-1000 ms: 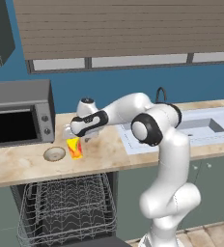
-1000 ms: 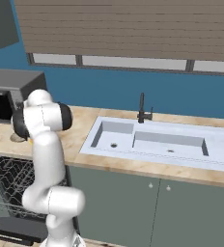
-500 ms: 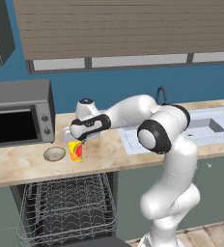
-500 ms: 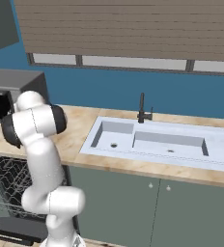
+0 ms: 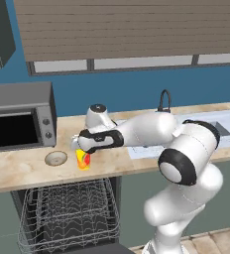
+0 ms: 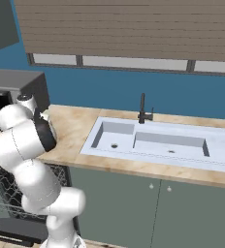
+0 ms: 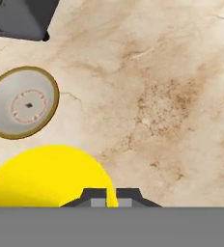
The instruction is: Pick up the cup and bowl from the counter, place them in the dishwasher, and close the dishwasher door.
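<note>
yellow cup [image 5: 83, 159] held in air above counter [image 5: 18, 171], right under gripper [image 5: 81, 147]. gripper squeezed tight on cup rim, one wall pinched. bowl [image 5: 55, 158] just beside cup. dishwasher [image 5: 67, 213] rack found below, so cup to be carried forward over it next.

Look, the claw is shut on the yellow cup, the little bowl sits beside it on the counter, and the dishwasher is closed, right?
Not quite: the dishwasher is open, with its wire rack pulled out under the counter, as the left base view shows. The rest holds: the claw is shut on the yellow cup, and the bowl sits beside it on the counter.
</note>
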